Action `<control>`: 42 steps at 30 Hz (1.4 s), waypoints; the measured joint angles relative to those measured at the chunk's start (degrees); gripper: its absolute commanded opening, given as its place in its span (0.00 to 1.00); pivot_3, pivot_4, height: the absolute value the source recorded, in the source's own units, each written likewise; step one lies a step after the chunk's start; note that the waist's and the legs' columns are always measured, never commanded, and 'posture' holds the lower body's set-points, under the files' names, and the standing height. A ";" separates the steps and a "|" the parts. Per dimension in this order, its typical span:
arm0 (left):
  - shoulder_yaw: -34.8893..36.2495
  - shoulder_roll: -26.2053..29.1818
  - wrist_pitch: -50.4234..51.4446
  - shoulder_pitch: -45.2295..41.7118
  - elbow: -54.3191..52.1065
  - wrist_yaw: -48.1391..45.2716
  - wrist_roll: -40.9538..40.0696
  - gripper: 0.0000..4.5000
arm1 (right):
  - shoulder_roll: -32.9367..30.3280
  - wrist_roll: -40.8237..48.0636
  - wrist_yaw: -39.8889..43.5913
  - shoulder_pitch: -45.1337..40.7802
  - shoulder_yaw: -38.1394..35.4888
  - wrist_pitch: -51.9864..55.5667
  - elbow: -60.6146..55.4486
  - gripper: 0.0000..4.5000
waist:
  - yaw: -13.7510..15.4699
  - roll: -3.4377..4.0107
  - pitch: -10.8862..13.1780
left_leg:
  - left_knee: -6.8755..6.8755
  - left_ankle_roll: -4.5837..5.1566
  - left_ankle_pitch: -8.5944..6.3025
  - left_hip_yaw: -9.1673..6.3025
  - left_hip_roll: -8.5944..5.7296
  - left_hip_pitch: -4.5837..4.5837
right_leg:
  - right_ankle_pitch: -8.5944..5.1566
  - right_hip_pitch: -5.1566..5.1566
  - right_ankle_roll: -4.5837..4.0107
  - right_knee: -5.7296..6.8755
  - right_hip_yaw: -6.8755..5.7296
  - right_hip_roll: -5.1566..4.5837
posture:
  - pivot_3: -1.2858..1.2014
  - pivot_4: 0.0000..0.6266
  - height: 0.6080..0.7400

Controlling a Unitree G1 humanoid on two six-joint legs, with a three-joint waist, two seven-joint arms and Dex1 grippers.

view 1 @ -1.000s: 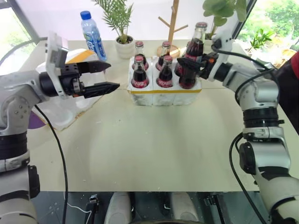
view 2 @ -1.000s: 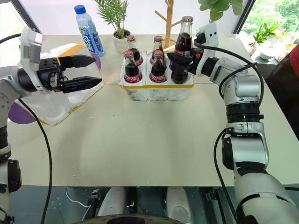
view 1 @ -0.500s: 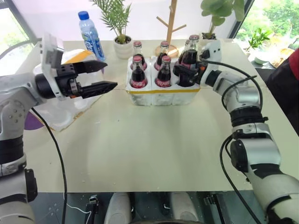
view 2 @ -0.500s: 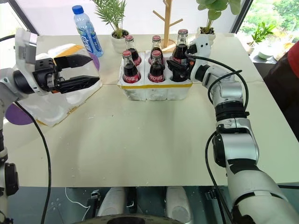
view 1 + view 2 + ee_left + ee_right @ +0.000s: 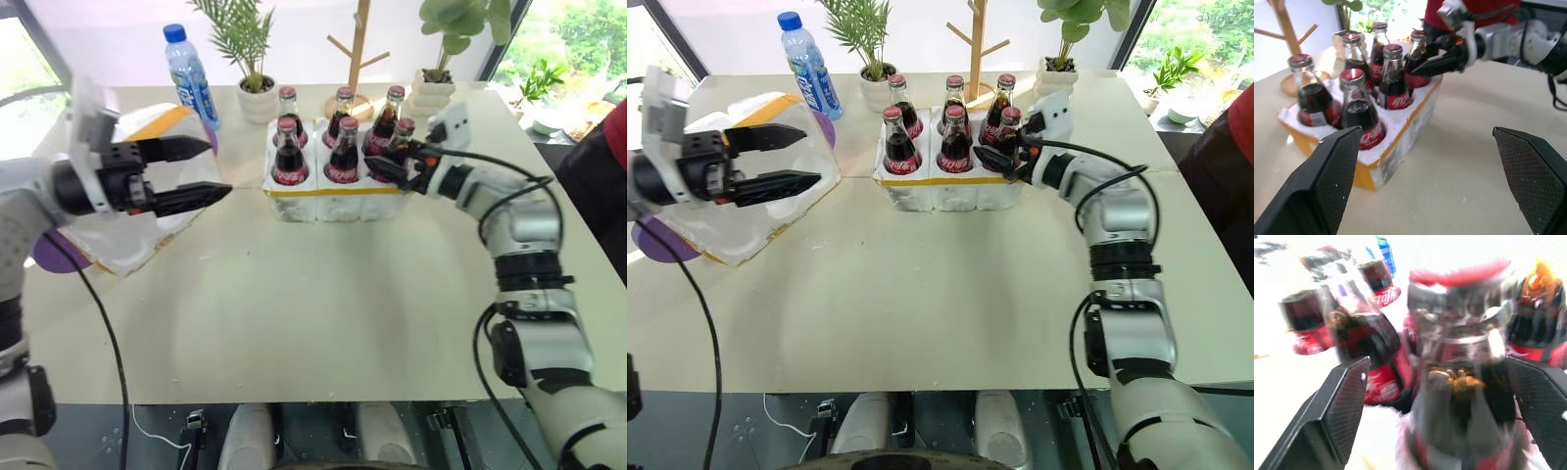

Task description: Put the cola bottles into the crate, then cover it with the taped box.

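All six small glass cola bottles with dark cola, red labels and red caps [image 5: 345, 152] are sitting upright in the holes of the low white styrofoam crate with the yellow tape strip along its top edge [image 5: 338, 197], which is resting near the far middle of the pale worktop [image 5: 323, 304]. The right tool [image 5: 390, 163] is sitting right at the crate's front right bottle [image 5: 400, 143], its two black fingers spread on either side of it, released rather than pinching the glass. Over on the left, the left tool [image 5: 191, 171] is hanging released too, fingers wide apart and pointing toward the crate, well apart from it. The big deep white styrofoam taped box with yellow tape bands [image 5: 147, 220] is lying just beneath and behind that left tool, at the worktop's left edge.
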 measured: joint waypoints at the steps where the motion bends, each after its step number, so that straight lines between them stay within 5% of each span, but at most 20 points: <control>1: 2.36 2.85 0.51 2.23 -0.46 -1.22 -0.20 1.00 | -2.73 1.43 2.35 0.00 -0.08 2.40 -2.98 0.99 | -0.06 0.00 0.00 | -0.04 0.10 -0.06 -0.02 0.01 0.01 | 0.00 -0.01 0.00 -0.02 0.00 0.00 | 0.52 0.24 1.00; 6: 16.21 12.06 1.97 16.85 -1.33 -8.92 2.55 1.00 | -13.02 4.75 12.01 -0.46 -0.16 6.60 -8.31 0.99 | 0.05 0.02 0.01 | -0.05 0.36 -0.21 0.05 0.01 0.05 | -0.02 0.00 -0.02 -0.04 -0.03 -0.02 | 0.52 0.24 1.00; 11: 32.17 15.07 -3.06 36.30 3.22 -20.22 16.32 1.00 | -17.85 7.96 20.76 -1.90 0.17 9.39 -9.34 0.99 | -0.09 0.04 0.01 | -0.05 0.36 -0.22 0.12 0.01 0.09 | -0.05 -0.01 -0.08 -0.02 -0.06 -0.03 | 0.52 0.24 1.00; 17: 37.10 17.52 -16.99 45.88 20.05 -27.31 29.86 1.00 | -17.10 12.75 23.80 -8.33 0.07 13.90 -9.52 0.99 | 0.12 0.04 0.01 | -0.10 0.35 -0.24 0.15 0.06 0.03 | -0.11 -0.13 -0.19 0.00 -0.13 -0.10 | 0.52 0.24 1.00; 23: 23.71 22.56 -27.99 38.38 38.09 -25.78 33.77 1.00 | -16.48 18.18 26.34 -10.51 0.04 17.64 -13.09 0.99 | 0.49 0.02 0.00 | -0.12 0.44 -0.29 0.27 0.00 -0.05 | -0.09 -0.20 -0.16 0.00 -0.15 -0.30 | 0.52 0.24 1.00; 28: 6.71 22.55 -30.44 22.53 45.66 -23.86 34.99 1.00 | -16.93 19.55 25.91 -10.06 -0.23 18.68 -16.38 0.99 | 0.39 -0.01 -0.03 | -0.11 0.44 -0.29 0.33 0.00 -0.13 | -0.08 -0.34 -0.15 0.11 -0.15 -0.21 | 0.52 0.24 1.00; 33: -10.41 17.88 -31.73 -0.02 53.40 -23.72 41.16 1.00 | -17.07 21.65 24.04 -7.79 -1.18 19.72 -20.50 0.99 | 0.51 -0.08 -0.06 | -0.05 0.44 -0.29 0.35 -0.01 -0.15 | -0.06 -0.32 -0.13 0.14 -0.15 -0.17 | 0.52 0.24 1.00; 41: -21.19 11.47 -36.97 -15.21 67.07 -21.47 49.35 1.00 | -18.20 25.42 21.36 -3.25 -3.15 22.29 -25.81 0.99 | 0.42 -0.15 -0.08 | 0.00 0.45 -0.28 0.34 0.01 -0.14 | -0.06 -0.34 -0.12 0.17 -0.14 -0.15 | 0.52 0.24 1.00; 42: -21.47 10.86 -37.48 -15.89 68.10 -21.08 49.87 0.94 | -18.28 25.90 21.03 -3.25 -3.43 22.87 -26.11 1.00 | 0.42 -0.17 -0.08 | 0.01 0.45 -0.28 0.35 0.01 -0.14 | -0.06 -0.34 -0.12 0.16 -0.14 -0.16 | 0.52 0.24 1.00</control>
